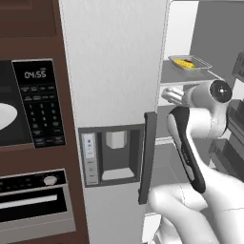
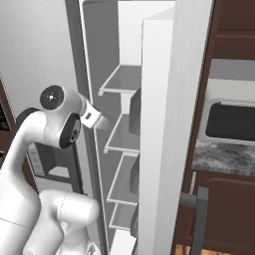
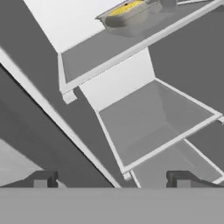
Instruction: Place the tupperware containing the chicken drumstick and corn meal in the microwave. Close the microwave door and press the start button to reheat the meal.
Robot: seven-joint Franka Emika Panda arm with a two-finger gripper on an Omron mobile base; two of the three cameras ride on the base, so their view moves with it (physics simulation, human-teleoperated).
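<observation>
The tupperware (image 1: 189,63) sits on an upper shelf inside the open fridge, with yellow corn (image 1: 183,62) showing in it. In the hand view the tupperware (image 3: 131,14) lies at the top, above and beyond my gripper (image 3: 113,179), with corn (image 3: 124,8) peeking over its rim. The chicken drumstick is hidden by the container's wall. My gripper is open and empty, its fingertips (image 3: 43,179) wide apart, pointing into the fridge below that shelf. The microwave (image 1: 28,102) is at the far left, cavity exposed, with its keypad (image 1: 42,109). The microwave door is out of view.
The light-grey fridge door (image 1: 114,71), with a dispenser (image 1: 112,157) and a dark handle (image 1: 148,157), stands between the microwave and the fridge interior. Bare glass shelves (image 3: 153,118) lie below the tupperware. An oven (image 1: 33,200) sits under the microwave. A stone counter (image 2: 224,154) lies right of the fridge.
</observation>
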